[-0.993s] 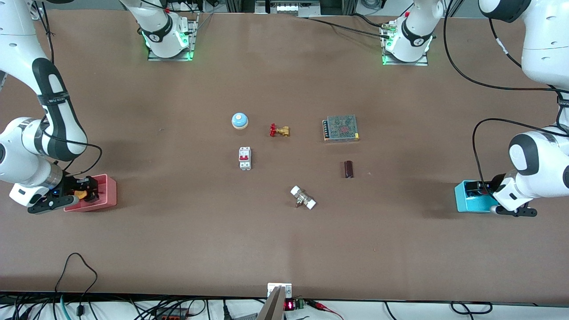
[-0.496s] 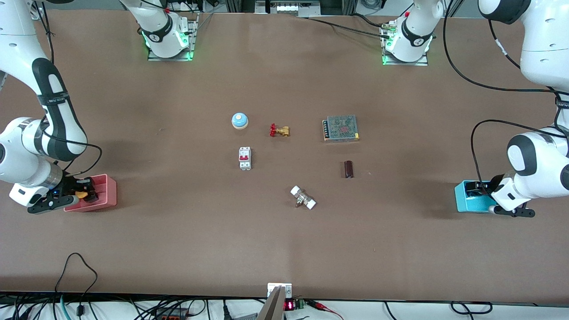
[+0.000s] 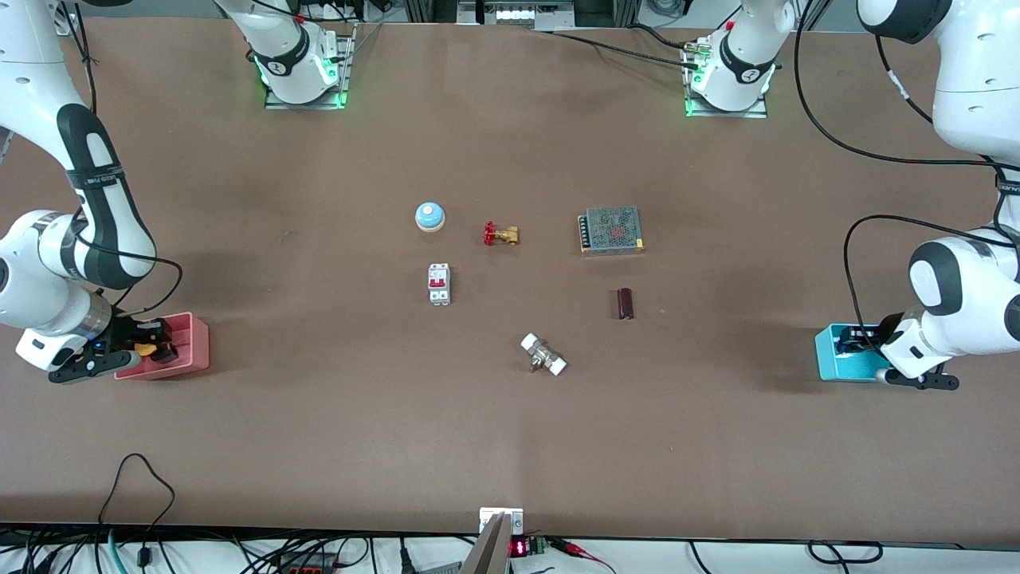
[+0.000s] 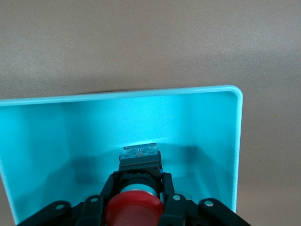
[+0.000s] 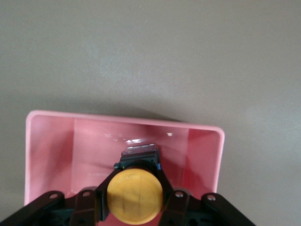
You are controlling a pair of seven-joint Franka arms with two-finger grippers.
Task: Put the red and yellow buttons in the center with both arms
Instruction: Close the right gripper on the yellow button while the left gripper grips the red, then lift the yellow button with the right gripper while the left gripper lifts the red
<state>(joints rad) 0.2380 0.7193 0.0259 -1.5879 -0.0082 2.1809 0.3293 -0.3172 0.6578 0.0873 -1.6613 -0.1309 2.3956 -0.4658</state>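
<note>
Both arms are glossy white shells broken by black joint bands. The right arm [image 3: 76,207] carries small dark lettering on one band; a black cable loops off its wrist. The left arm [image 3: 956,295] trails a longer black cable. Each round base, ringed in black with a small emblem, sits on a metal plate glowing green. Black pincer linkages show silver screws.

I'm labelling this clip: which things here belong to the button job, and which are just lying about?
Job: red button in left end effector, teal bin; yellow button in right end effector, pink bin.
Idle: bell, brass valve, breaker, power supply.
</note>
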